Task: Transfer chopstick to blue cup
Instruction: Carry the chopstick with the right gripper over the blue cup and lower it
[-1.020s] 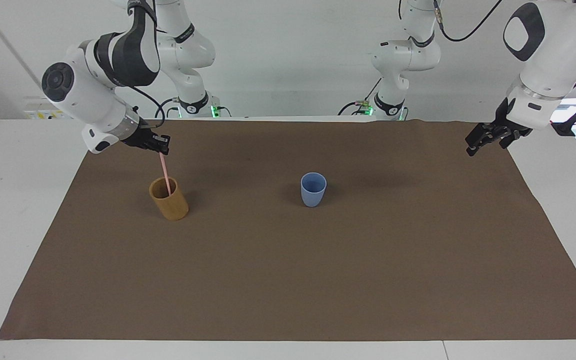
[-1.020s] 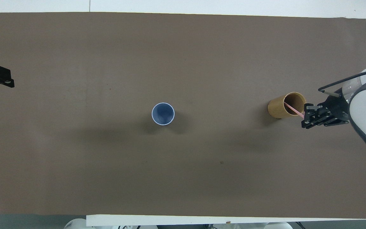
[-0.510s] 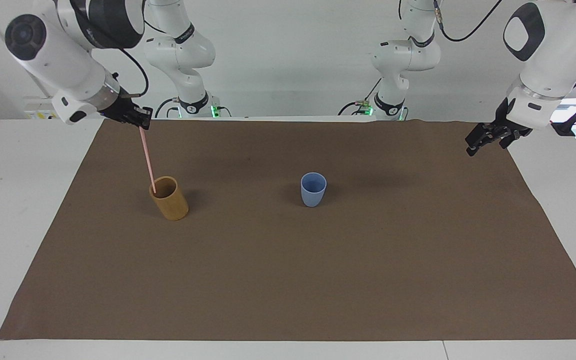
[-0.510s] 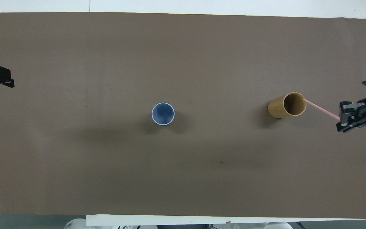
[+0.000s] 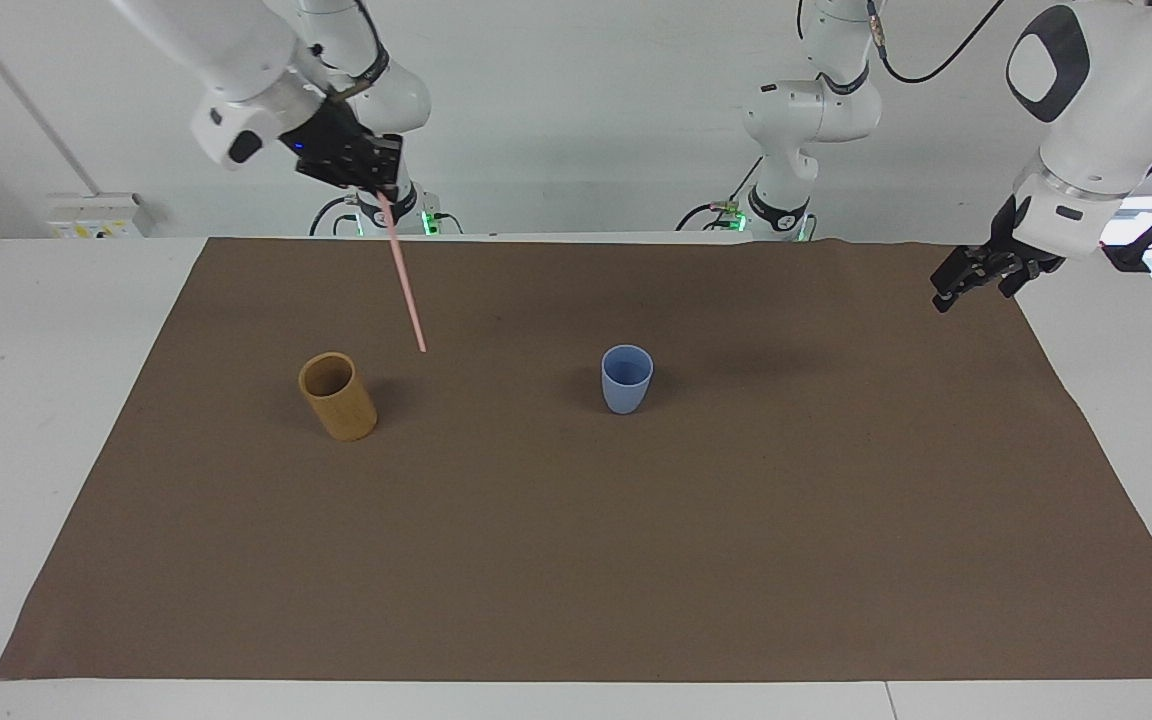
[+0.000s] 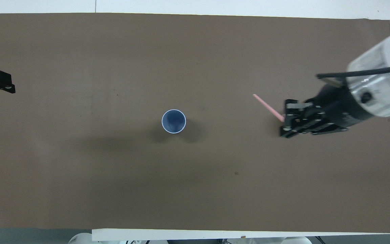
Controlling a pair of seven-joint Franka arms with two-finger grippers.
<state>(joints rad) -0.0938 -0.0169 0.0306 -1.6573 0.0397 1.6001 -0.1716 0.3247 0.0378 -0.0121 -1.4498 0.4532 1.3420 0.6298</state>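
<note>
Right gripper (image 5: 379, 190) clamps thin pink chopstick (image 5: 404, 274) aloft — left gripper (image 5: 948, 292) apparently spread, idle; smooth tapered blue cup (image 5: 626, 378).

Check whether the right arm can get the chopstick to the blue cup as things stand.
Probably yes. The right gripper holds the chopstick by its top, lifted clear of the wooden cup. Only bare mat lies between it and the blue cup. The left gripper waits at the mat's edge.

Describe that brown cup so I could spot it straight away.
Start at the brown mat that covers the table, then go toward the right arm's end. There an upright tan wooden cup stands level with the blue cup. It is a taller, straight-sided cylinder, while the blue one tapers to its base.
</note>
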